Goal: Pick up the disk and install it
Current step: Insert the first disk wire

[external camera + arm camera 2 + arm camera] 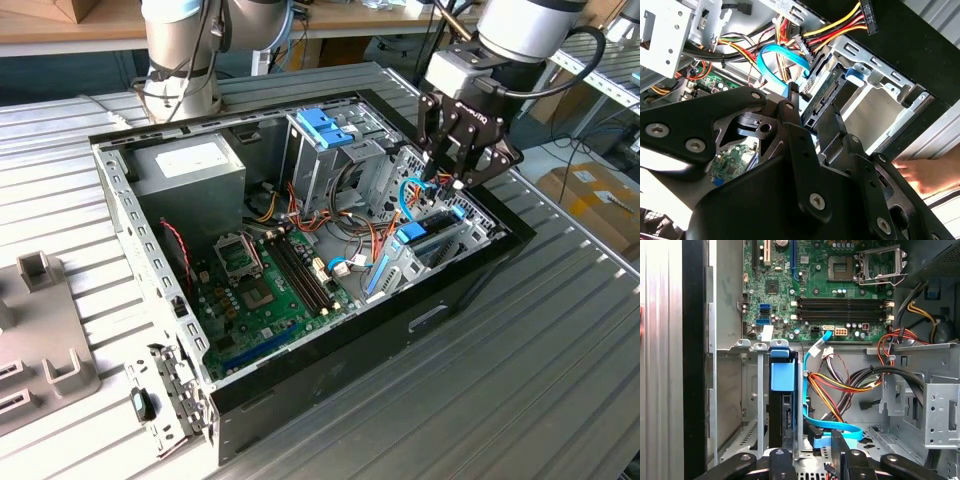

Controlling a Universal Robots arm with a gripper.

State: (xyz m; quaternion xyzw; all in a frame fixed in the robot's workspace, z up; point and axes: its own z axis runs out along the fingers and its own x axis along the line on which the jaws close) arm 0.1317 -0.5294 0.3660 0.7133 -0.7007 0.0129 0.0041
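Ribbed metal table (560, 330) carries an open computer case (330, 380); at the exterior view's left sits the grey power supply box (190, 168), then the green motherboard (262, 292), then the tall cage with blue top (325, 130). At the right end, the disk (780, 387) sits in the drive bay (875, 107), on its thin edge, broad faces upright; long axis appears to run along the slot, connector end facing the cables. Gripper (450, 182) hovers just above it, fingers apart, clamped on nothing. A hand (925, 175) rests beyond the case wall. Judged: disk stiff, dense, smooth-sided, shock-sensitive; best held across the flat faces near the blue rails, clear of the connector.
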